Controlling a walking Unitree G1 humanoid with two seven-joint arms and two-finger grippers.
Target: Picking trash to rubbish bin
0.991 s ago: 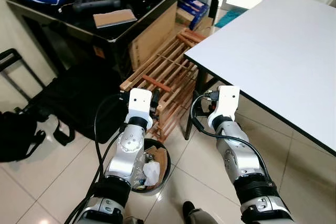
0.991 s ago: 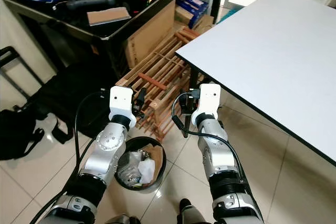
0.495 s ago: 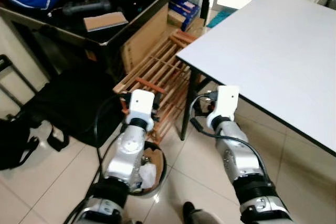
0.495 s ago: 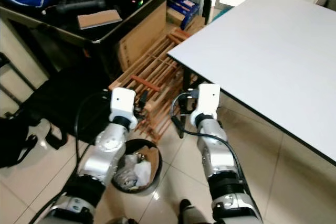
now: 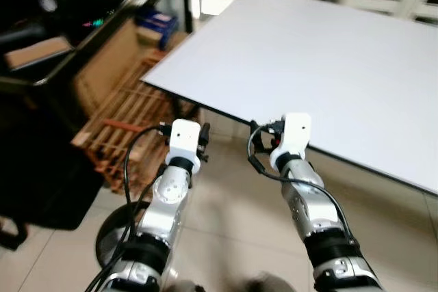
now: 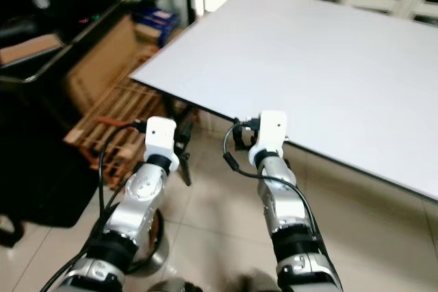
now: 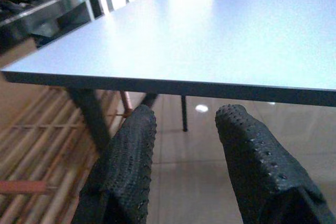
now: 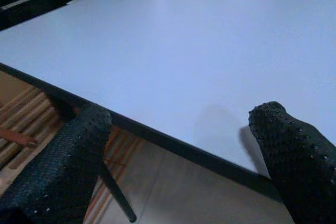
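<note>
Both arms are reaching fwd at the near edge of a big white table [image 5: 328, 66], which is filling the upper right of the head views. Left gripper [image 7: 184, 129] is hanging just below the tabletop edge w/ its two black fingers [image 7: 128, 150] spread apart, nothing btwn them; thru the gap a dark table leg [image 7: 89, 114] and glossy floor tiles [image 7: 194, 182] are showing. Right gripper [image 8: 184, 145] is sitting at edge height, pads [image 8: 63, 156] wide apart and empty, the tabletop edge running across btwn them.

The rubbish bin [image 5: 113, 237] is sitting on the floor to the robot's left, low by the left forearm; only part of its dark round rim is showing behind the arm and its contents can't be made out from here. No loose trash can be made out on the tabletop or tiles, tho the pics are blurry.

Around: a slatted wooden rack [image 5: 126, 124] is lying on the floor to the left, partly under the table corner, close to the bin. Behind it a cardboard box [image 5: 102, 66] is leaning under a dark glass-top desk [image 5: 82, 39], w/ a blue box [image 5: 156, 22] further back. A black bag [image 5: 41, 182] is sprawling on the floor at far left. Black cables [image 5: 137, 162] are looping off both wrists. The table edge is standing directly in front of both grippers, its near leg off to the left.
</note>
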